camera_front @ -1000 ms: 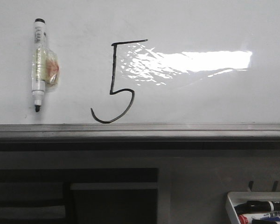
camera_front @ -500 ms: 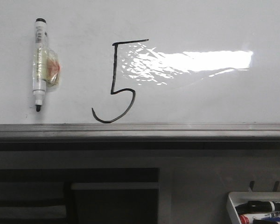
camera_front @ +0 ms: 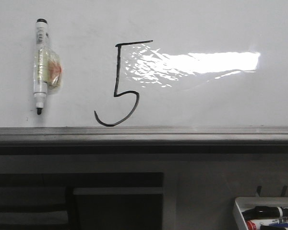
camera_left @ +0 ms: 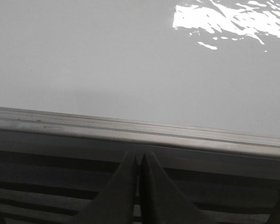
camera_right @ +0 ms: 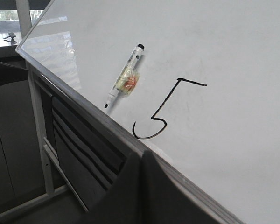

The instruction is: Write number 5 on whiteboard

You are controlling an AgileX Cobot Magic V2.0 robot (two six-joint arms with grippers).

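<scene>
Sitting finished on the whiteboard [camera_front: 206, 105], the number 5 [camera_front: 121, 84] is showing in the front view left of the glare, with an uncapped marker [camera_front: 40, 64] lying further left, seemingly set aside after writing.

The left pincer [camera_left: 140, 161] is hanging near the grey rail [camera_left: 177, 135], fingers pressed together, gripping nothing.

The right pincer [camera_right: 142, 156] is likewise closed and empty, apparently parked off the board, facing the 5 [camera_right: 164, 112].
</scene>
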